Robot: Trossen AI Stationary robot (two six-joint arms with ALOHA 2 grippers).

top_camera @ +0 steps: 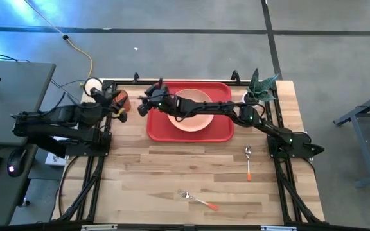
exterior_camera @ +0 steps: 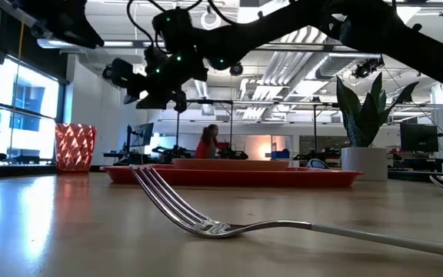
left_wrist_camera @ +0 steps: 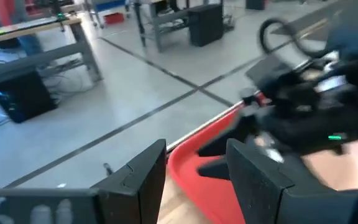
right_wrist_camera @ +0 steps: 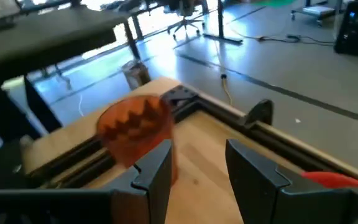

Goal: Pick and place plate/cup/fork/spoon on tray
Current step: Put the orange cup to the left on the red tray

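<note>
The red-orange cup (top_camera: 121,99) stands upright on the table at the far left, left of the red tray (top_camera: 220,131); it also shows in the right wrist view (right_wrist_camera: 133,129) and the low view (exterior_camera: 75,146). The peach plate (top_camera: 196,114) lies on the tray. My right gripper (top_camera: 141,106) reaches across the tray, open and raised above the table (exterior_camera: 158,86), with the cup just ahead beside one finger (right_wrist_camera: 157,171). My left gripper (left_wrist_camera: 194,180) is open and empty, close to the cup on its left (top_camera: 113,104). The fork (top_camera: 198,200) and the spoon (top_camera: 248,162) lie on the table.
A white pot with a green plant (top_camera: 259,88) stands at the far right corner beside the tray. A loop of black cable hangs over the far left corner. Bare wood lies between the tray and the near edge, apart from the fork and spoon.
</note>
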